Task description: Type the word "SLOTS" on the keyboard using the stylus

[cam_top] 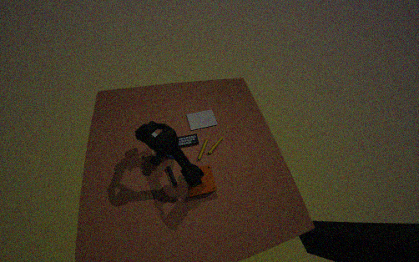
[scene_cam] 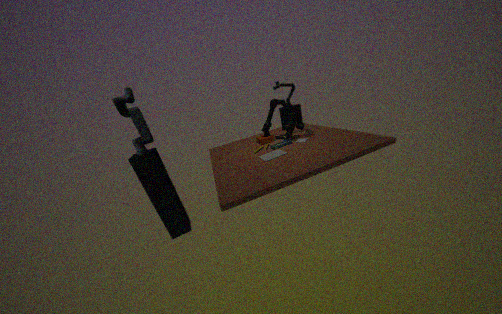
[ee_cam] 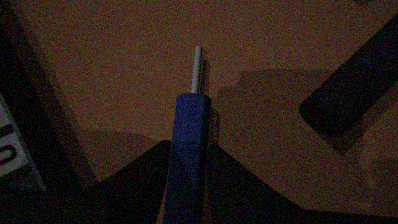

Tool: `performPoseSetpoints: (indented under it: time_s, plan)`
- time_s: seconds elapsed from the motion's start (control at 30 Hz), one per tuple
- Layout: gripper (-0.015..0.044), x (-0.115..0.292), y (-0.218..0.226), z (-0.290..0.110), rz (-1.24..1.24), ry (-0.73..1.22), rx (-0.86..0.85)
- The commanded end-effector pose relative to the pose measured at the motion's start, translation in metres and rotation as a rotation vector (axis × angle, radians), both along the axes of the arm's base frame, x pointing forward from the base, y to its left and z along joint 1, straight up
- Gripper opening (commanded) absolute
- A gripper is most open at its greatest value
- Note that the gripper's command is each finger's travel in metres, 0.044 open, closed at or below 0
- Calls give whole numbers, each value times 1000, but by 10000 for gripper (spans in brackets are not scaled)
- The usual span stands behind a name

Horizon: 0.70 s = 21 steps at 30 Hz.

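Observation:
The blue stylus (ee_cam: 191,117) with a thin grey tip (ee_cam: 196,64) sticks out forward from between my gripper's fingers. My gripper (cam_top: 163,155) (scene_cam: 289,131) is shut on the stylus and holds its tip over the bare brown desk (cam_top: 244,196). The keyboard (cam_top: 187,140) (scene_cam: 281,144) lies just beside the tip; in the wrist view only its edge and one pale key (ee_cam: 10,145) show at the far left. The fingers themselves are dark shapes at the bottom of the wrist view.
A black bar (cam_top: 171,176) (ee_cam: 345,100) lies on the desk to the right of the tip. An orange pad (cam_top: 206,186) lies by the arm's base. Two yellow pencils (cam_top: 202,149) (cam_top: 215,146) and a white sheet (cam_top: 202,119) lie beyond the keyboard. A dark stand (scene_cam: 157,190) is off the desk.

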<state>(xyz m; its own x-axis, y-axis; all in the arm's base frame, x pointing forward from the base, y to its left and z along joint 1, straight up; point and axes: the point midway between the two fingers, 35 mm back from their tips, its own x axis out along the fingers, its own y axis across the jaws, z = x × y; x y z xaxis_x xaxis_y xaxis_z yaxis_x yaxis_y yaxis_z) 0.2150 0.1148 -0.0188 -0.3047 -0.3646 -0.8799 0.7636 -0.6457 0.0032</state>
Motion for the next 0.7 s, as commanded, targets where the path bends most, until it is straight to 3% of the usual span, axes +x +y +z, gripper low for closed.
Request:
performPoseSetpoints:
  time_s: [0.0, 0.27, 0.67]
  plan:
    - [18, 0, 0, 0, -1, 1, 2]
    - [0, 0, 0, 4, -1, 0, 2]
    - [0, -1, -1, 50, 0, 0, 0]
